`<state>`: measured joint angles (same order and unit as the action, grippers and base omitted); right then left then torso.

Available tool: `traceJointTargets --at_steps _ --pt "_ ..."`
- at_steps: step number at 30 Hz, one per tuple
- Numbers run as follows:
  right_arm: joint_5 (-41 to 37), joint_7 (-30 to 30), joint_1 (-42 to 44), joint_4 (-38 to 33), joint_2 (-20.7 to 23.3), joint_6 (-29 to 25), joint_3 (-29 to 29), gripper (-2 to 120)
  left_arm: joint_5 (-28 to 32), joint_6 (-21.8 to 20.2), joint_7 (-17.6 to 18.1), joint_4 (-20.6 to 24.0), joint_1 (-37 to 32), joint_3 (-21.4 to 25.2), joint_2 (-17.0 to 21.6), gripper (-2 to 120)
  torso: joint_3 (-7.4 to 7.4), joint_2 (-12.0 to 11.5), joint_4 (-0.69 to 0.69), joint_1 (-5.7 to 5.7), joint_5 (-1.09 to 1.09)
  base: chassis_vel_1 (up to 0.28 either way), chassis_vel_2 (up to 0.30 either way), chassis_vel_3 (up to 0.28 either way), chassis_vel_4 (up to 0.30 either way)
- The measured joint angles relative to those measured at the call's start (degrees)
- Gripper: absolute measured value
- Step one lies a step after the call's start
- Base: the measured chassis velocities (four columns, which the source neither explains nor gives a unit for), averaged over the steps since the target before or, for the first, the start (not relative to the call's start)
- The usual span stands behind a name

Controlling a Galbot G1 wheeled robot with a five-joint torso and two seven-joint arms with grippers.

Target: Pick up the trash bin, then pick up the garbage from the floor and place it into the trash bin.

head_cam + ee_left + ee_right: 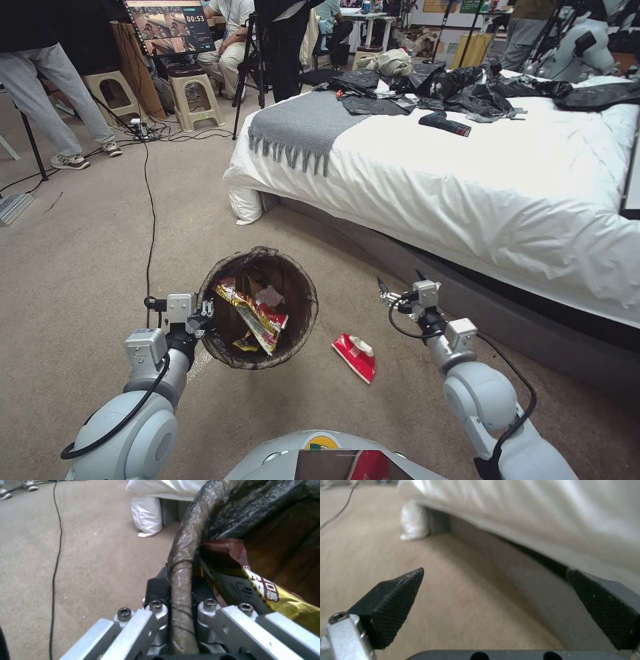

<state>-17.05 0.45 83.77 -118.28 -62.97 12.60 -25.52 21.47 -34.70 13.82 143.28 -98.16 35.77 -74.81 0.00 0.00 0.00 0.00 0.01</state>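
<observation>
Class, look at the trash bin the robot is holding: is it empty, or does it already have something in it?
Not empty. The trash bin, gripped at its rim by the left gripper, holds a yellow snack wrapper and other packets.

A beige carpeted floor [80,267] fills the left and lower part of the head view. On it, at lower centre, lies a red-and-white packet [354,356]. A black cable [149,200] runs down the left side, and two stools [193,93] stand at upper left. The bed [467,193], at right, carries a grey fringed throw [300,127], crumpled black plastic sheets [480,93] and a dark flat object [445,123].
</observation>
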Motion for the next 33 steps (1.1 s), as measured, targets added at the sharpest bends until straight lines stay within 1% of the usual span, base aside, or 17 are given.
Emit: traceJointTargets --at_steps 1,2,4,5,8,9,12,16,18,22,23,26,28,30,33 --pt "0.0 0.0 0.0 0.0 0.0 0.0 0.0 100 0.0 0.0 0.0 0.0 0.0 0.0 0.0 5 0.0 0.0 0.0 0.0 0.0 0.0 0.0 0.0 0.0" --pt "-1.22 -0.44 -1.04 1.2 1.84 1.25 1.37 100 0.16 -0.07 0.05 0.0 0.0 0.17 0.2 5 0.0 0.0 0.01 0.0 0.0 0.0 0.0 0.0 0.0" --pt "-3.26 -1.05 -2.82 3.22 3.98 3.49 3.5 100 0.22 -0.15 0.11 0.0 0.11 0.41 0.37 5 0.0 0.0 0.0 0.0 -0.01 0.0 0.0 0.0 0.0" --pt "-3.26 -1.05 -2.82 3.22 3.98 3.49 3.5 100 0.22 -0.15 0.11 0.0 0.11 0.41 0.37 5 0.0 0.0 0.0 0.0 -0.01 0.0 0.0 0.0 0.0" --pt "-5.06 -2.89 -5.37 7.17 5.72 5.56 5.9 100 0.25 -0.25 0.15 0.0 0.53 0.54 0.43 5 0.0 0.0 0.0 0.0 0.0 0.0 0.0 0.0 0.0" --pt "-5.06 -2.89 -5.37 7.17 5.72 5.56 5.9 100 0.25 -0.25 0.15 0.0 0.53 0.54 0.43 5 0.0 0.0 0.0 0.0 0.0 0.0 0.0 0.0 0.0" --pt "-6.19 -4.27 -8.04 11.12 6.57 6.76 7.89 100 0.26 -0.36 0.16 0.0 1.06 0.33 0.45 5 0.0 0.0 0.0 0.0 0.0 0.0 0.0 0.0 0.0" --pt "-7.37 -4.79 -9.47 12.45 7.05 7.96 8.98 100 0.24 -0.43 0.16 0.0 1.59 0.16 0.45 5 0.0 0.0 0.0 0.0 -0.01 0.0 0.0 0.0 0.0" --pt "-9.27 -5.07 -11.22 13.59 7.6 9.4 10.71 100 0.24 -0.54 0.16 -0.07 2.25 0.05 0.43 5 0.0 0.0 0.0 0.0 -0.01 0.0 0.0 0.0 0.0" --pt "-10.63 -5.35 -13.4 15.14 7.87 10.96 12.97 100 0.2 -0.64 0.16 -0.14 2.41 0.03 0.25 5 0.0 0.0 0.0 0.0 -0.01 0.0 0.0 0.0 0.0" --pt "-10.63 -5.35 -13.4 15.14 7.87 10.96 12.97 100 0.2 -0.64 0.16 -0.14 2.41 0.03 0.25 5 0.0 0.0 0.0 0.0 -0.01 0.0 0.0 0.0 0.0" --pt "-10.85 -6.14 -16.49 17.86 7.9 11.8 15.77 100 0.15 -0.69 0.16 -0.08 2.25 0.06 0.21 5 0.0 0.0 0.01 0.0 -0.02 0.0 0.0 0.0 0.0" --pt "-10.85 -6.24 -16.83 18.22 7.91 11.84 16.11 100 0.15 -0.69 0.16 -0.08 2.24 0.07 0.25 5 0.0 0.0 0.01 0.0 -0.02 0.0 0.0 0.0 0.0" --pt "-10.79 -6.69 -19.23 20.62 7.85 12.01 18.4 100 0.33 -0.79 0.17 -0.05 2.19 0.35 0.69 5 0.0 0.0 0.0 0.0 -0.02 0.0 0.0 0.0 0.0" --pt "-10.79 -6.82 -20.8 22.34 7.59 12.21 19.96 100 0.53 -0.86 0.2 -0.04 2.25 0.43 0.86 5 0.0 0.0 0.01 0.0 -0.02 0.0 0.0 0.0 0.0"
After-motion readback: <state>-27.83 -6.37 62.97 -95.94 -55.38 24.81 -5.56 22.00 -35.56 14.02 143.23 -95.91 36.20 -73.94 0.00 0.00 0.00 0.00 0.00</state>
